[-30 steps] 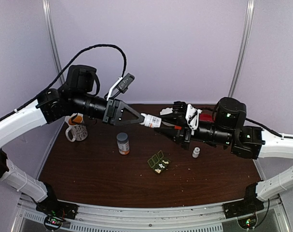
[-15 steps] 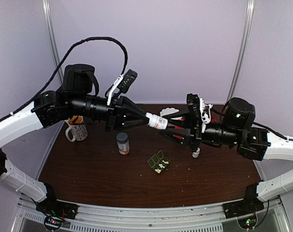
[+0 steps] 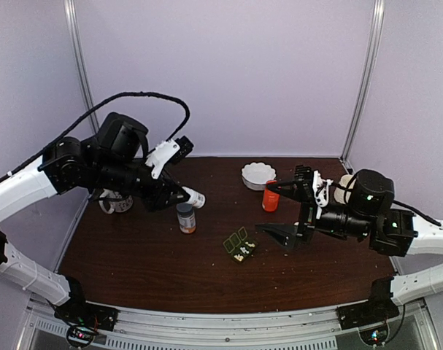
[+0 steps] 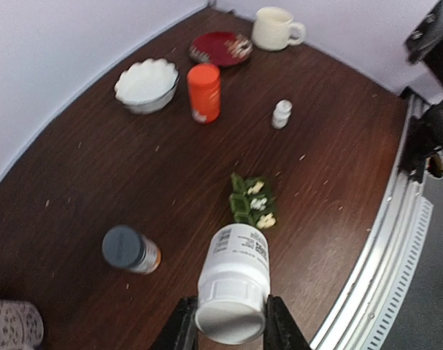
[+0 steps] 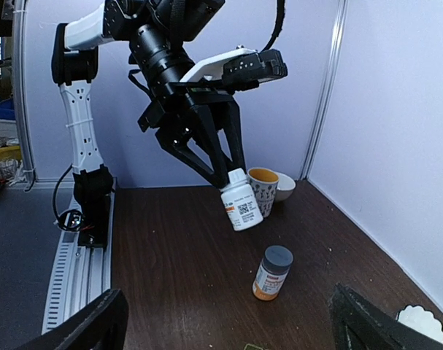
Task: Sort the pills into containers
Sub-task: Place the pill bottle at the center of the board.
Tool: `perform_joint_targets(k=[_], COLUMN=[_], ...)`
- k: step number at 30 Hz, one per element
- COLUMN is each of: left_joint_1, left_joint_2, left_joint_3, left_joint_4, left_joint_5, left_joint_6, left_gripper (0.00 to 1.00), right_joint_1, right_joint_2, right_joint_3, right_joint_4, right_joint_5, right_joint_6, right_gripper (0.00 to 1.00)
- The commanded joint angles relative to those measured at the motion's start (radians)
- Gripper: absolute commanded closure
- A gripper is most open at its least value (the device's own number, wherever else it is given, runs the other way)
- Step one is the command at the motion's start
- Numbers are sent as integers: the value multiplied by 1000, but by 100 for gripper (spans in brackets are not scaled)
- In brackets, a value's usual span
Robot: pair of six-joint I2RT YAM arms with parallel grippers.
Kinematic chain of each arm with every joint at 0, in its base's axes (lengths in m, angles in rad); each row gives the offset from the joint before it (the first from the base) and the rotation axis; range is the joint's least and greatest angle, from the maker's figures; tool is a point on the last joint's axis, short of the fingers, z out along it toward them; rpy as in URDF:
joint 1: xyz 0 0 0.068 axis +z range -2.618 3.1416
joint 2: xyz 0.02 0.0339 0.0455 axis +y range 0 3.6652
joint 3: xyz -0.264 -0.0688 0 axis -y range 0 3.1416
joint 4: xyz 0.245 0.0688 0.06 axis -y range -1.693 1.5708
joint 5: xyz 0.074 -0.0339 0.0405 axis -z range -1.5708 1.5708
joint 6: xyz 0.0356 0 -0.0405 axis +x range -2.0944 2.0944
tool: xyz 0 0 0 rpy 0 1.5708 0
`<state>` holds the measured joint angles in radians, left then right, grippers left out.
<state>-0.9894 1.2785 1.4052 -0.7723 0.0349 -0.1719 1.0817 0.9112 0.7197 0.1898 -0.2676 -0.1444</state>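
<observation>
- While the left gripper (image 4: 227,329) clamps a white bottle (image 4: 236,270) in the air above the surface's (image 3: 133,255) left half, the right gripper (image 3: 263,206) hangs spread wide and holds nothing.
- A pill box (image 3: 239,246) lies open near the surface's middle, towards the front edge, with whitish pills (image 4: 259,204) inside.
- A grey-capped bottle (image 3: 185,217) stands to its left.

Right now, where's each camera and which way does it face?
Top: high behind the robot, looking down on the table; left arm and right arm show.
Left wrist: above the table, looking down at the pill box; left gripper clamps the white bottle.
Right wrist: low, facing the left arm; right gripper, open, at the bottom corners.
Shared: all see the white bottle and grey-capped bottle.
</observation>
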Motion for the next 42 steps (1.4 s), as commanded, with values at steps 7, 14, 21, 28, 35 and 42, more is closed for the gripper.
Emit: perform_joint_targets(k=[7, 14, 21, 28, 35, 42], left_joint_1=[101, 182, 182, 183, 181, 78], left_joint_2=[34, 153, 299, 318, 229, 39], left_joint_3=[-340, -427, -380, -359, -345, -211], left_joint_4=[-179, -39, -23, -29, -82, -150], left_joint_5=[-277, -254, -218, -190, -202, -272], left_joint_6=[-303, -317, -310, -306, -309, -331], left_gripper=[100, 100, 95, 42, 23, 17], right_joint_1=[-6, -9, -9, -9, -9, -10], right_joint_2=[97, 171, 192, 182, 197, 186], right_joint_3=[-14, -2, -28, -45, -42, -47], right_joint_4=[-45, -21, -7, 17, 8, -193], right_joint_5=[186, 204, 188, 190, 192, 219], right_joint_6=[109, 214, 272, 281, 296, 438], right_gripper=[0, 0, 1, 2, 2, 5])
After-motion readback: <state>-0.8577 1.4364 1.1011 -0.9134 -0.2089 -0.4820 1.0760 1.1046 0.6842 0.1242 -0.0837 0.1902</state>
